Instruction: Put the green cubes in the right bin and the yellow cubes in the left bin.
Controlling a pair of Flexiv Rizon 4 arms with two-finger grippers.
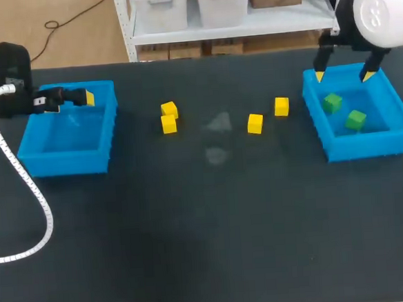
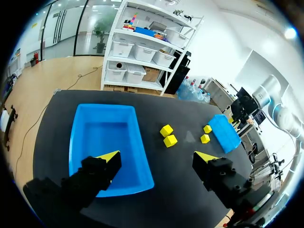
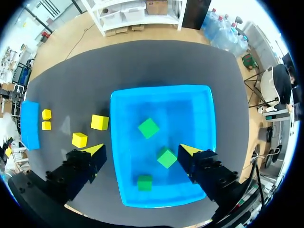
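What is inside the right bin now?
Three green cubes lie in the right bin, no yellow ones. The head view shows only two; the third is out of sight there.

Head: high behind, whole table (image 1: 193,227). Wrists: down from opposite table ends. Shared: yellow cubes (image 1: 255,123).

The left claw (image 2: 157,156) hangs wide open above the black bench (image 2: 180,185), with nothing between its yellow tips. One finger (image 2: 97,173) is over the near bin (image 2: 102,133), a blue one, at its nearest corner. The other is over bare bench beside that bin. Ahead, off the bin's side, a near pair (image 2: 169,140) of yellow cubes sit touching. Farther on, a far pair (image 2: 204,138) lies just beside the far bin (image 2: 224,134), also blue. The right arm (image 2: 271,97) rises behind that bin.
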